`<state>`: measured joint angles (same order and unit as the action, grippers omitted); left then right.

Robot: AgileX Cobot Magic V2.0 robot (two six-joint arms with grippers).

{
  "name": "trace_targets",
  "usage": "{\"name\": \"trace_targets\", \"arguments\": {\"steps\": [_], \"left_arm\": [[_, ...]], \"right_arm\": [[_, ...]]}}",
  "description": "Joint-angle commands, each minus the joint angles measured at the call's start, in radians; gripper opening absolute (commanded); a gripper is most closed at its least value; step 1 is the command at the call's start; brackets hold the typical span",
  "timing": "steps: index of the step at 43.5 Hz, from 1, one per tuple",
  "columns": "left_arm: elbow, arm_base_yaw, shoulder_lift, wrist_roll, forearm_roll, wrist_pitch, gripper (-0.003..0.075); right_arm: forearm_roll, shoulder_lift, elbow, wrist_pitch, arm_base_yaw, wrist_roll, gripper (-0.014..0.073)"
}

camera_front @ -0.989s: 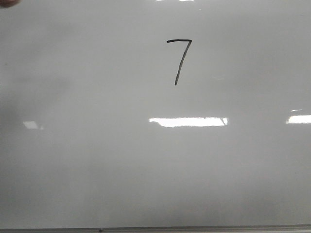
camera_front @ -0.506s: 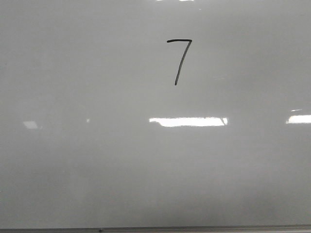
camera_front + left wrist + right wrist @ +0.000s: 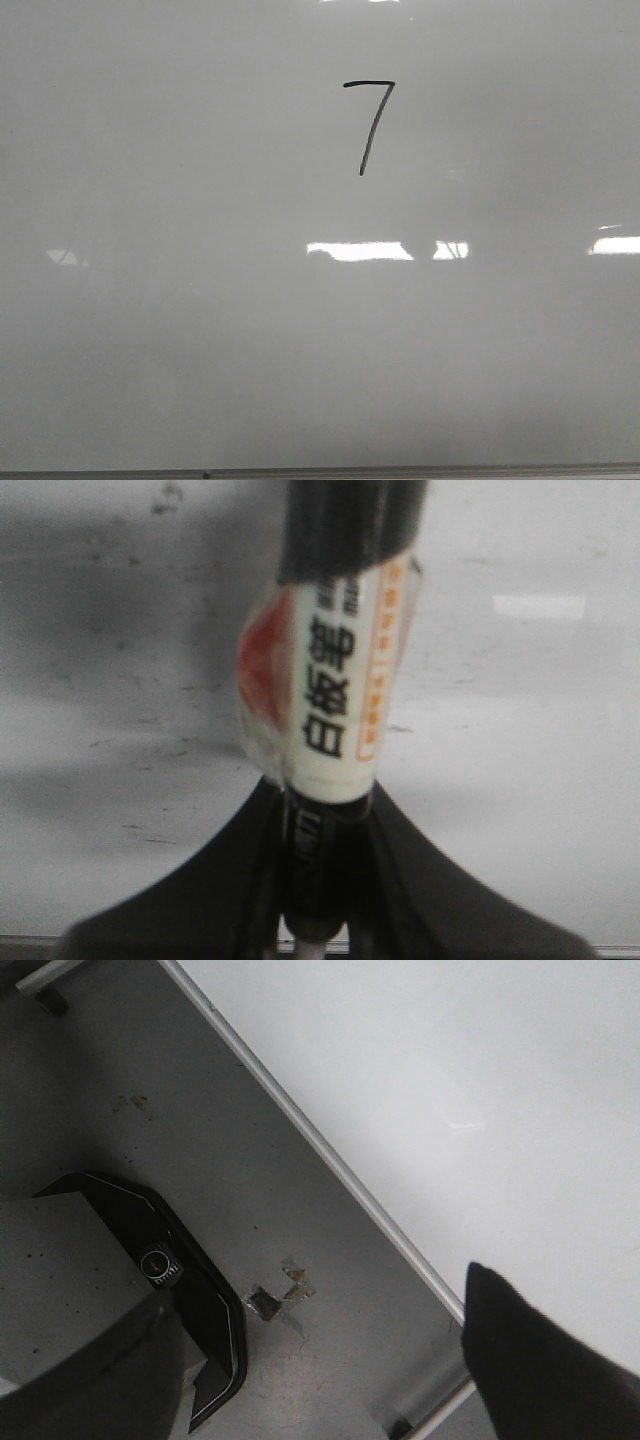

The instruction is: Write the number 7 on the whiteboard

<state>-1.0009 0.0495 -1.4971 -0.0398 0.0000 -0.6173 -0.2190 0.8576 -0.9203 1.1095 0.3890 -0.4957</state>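
The 7 (image 3: 368,127) sat on the far part of the whiteboard (image 3: 200,350). Left claw (image 3: 315,880) clamped a marker (image 3: 335,700); right claw (image 3: 330,1360) looked spread, blurry though.

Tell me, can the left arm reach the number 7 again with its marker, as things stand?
Probably yes. The left gripper holds the marker over the whiteboard, and nothing covers the number 7. How far away it is cannot be told.
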Motion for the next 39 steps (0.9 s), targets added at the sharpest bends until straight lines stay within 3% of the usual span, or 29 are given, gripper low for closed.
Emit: {"name": "trace_targets", "arguments": {"steps": [1,8,25,39], "left_arm": [[-0.04,0.003,0.01,0.011,-0.012,0.039,0.0165],[-0.041,0.003,-0.022,0.011,-0.012,0.046,0.027],[-0.053,0.003,-0.037,0.009,-0.012,0.024,0.0412],[-0.058,0.003,0.036,0.009,0.032,-0.039,0.0407]], "right_arm": [[-0.007,-0.007,-0.023,-0.059,-0.008,-0.005,0.0594],[-0.007,-0.007,-0.023,-0.068,-0.008,-0.005,0.0594],[-0.007,-0.007,-0.023,-0.077,-0.008,-0.005,0.0594],[-0.006,-0.028,-0.031,-0.074,-0.008,-0.003,0.0594]]}}
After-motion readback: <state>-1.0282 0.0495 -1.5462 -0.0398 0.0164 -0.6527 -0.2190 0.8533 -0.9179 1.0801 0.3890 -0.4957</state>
